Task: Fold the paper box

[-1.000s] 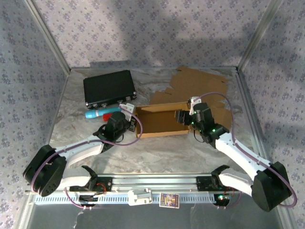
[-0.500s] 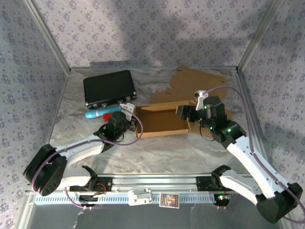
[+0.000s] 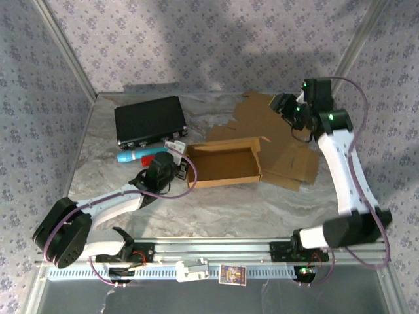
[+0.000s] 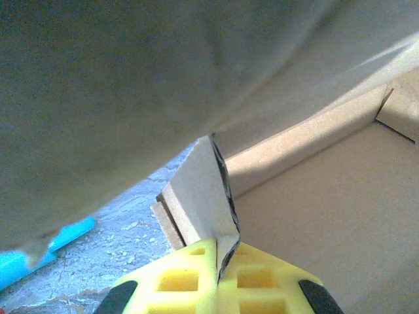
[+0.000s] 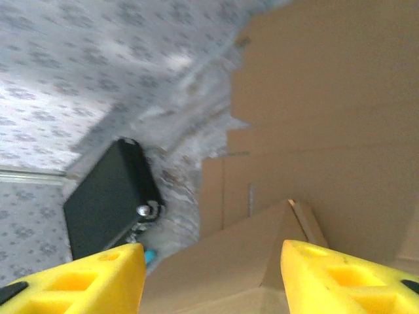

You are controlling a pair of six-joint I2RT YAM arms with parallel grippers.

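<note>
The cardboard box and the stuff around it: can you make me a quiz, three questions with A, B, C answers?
1. Where is the black case?
A) inside the cardboard box
B) on the table, left of the box and farther back
C) on the flat cardboard sheet

2. What colour are the right gripper's fingers?
A) yellow
B) green
C) red

3. What is the left gripper doing?
A) hanging open in the air
B) shut on the box's left end
C) holding the black case

Answers:
1 B: the top view shows it beyond the box's left end.
2 A: the right wrist view shows both pads yellow.
3 B: the left wrist view shows cardboard pinched between closed fingers.
</note>
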